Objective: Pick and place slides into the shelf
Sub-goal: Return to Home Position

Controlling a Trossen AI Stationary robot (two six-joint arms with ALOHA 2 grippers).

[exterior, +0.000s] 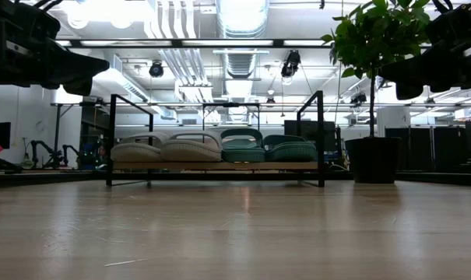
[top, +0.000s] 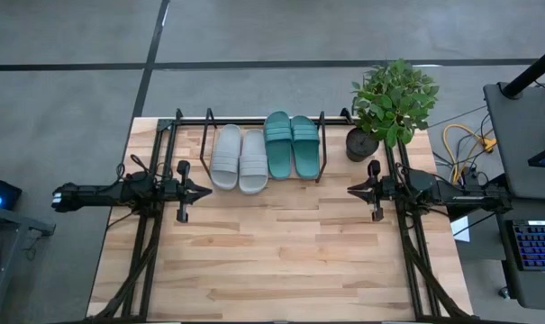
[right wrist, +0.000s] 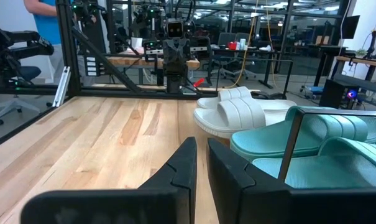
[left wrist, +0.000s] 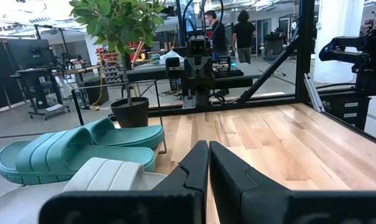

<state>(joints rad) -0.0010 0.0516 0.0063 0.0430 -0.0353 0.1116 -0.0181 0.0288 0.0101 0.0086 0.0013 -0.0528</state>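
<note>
Slides, handling: judged light, moulded rubber, springy under a pinch yet stiff enough to keep shape; the ribbed matte surface should grip fairly well; not fragile.
Slides, hold point: the wide strap over the arch looks best for two fingers, or else the sole's side edge.
Grey slides [top: 239, 160]: pair, pale grey, broad ridged straps, open toes; lying flat side by side on the left half of the shelf, upper centre of the high view.
Teal slides [top: 291, 146]: pair, dark teal green, same pattern; just right of the grey pair, set slightly higher in the frame.
Shelf [top: 254, 121]: black tube rack with a light board, at the upper edge of the table [top: 281, 261]; all four slides rest on it.
Left gripper [top: 206, 190]: centre left, below the shelf's left end and apart from it; fingers pressed together, carrying nothing.
Right gripper [top: 351, 190]: centre right, mirrored pose; fingers drawn together, carrying nothing.
Potted plant [top: 394, 99]: upper right, beside the shelf's right end.
Task state: placing judged complete.
</note>
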